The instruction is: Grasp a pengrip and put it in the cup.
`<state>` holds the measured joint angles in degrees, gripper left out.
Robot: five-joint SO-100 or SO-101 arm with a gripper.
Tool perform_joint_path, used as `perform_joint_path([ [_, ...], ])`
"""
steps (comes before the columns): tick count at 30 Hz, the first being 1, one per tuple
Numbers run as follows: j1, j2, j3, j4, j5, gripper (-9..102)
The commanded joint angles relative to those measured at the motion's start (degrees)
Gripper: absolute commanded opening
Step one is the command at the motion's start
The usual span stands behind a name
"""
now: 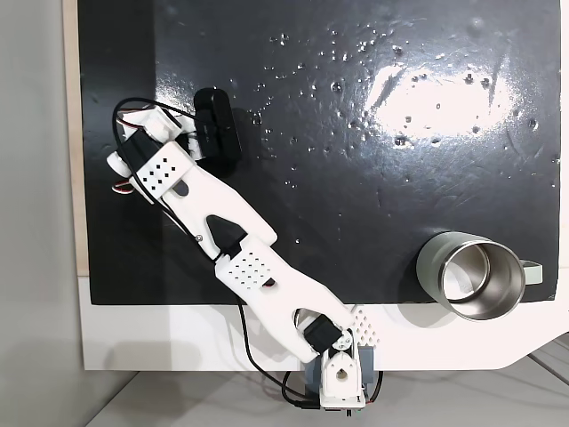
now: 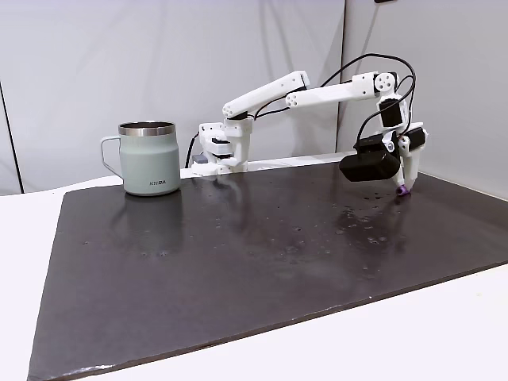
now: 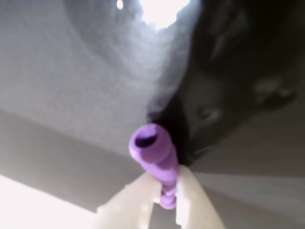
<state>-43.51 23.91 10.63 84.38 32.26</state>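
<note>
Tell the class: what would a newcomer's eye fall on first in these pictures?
Probably the purple pengrip, pinched between the white fingertips of the gripper in the wrist view, hollow end toward the camera. Next, the steel cup standing at the far left of the dark mat in a fixed view, well apart from the gripper.

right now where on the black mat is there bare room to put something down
Most of the black mat is bare: the whole stretch between the arm and the cup, and the far side under the glare. It is crowded along the arm and at the gripper, shut on the pengrip.
</note>
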Motion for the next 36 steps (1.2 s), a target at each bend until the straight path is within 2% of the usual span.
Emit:
perform_joint_path([
  [1, 1.93, 7.21, -1.05, 3.52, -3.96, 0],
  [14, 16.52, 24.52, -1.41, 19.86, -23.2, 0],
  [36, 48.34, 78.05, 41.66, 20.13, -54.14, 0],
])
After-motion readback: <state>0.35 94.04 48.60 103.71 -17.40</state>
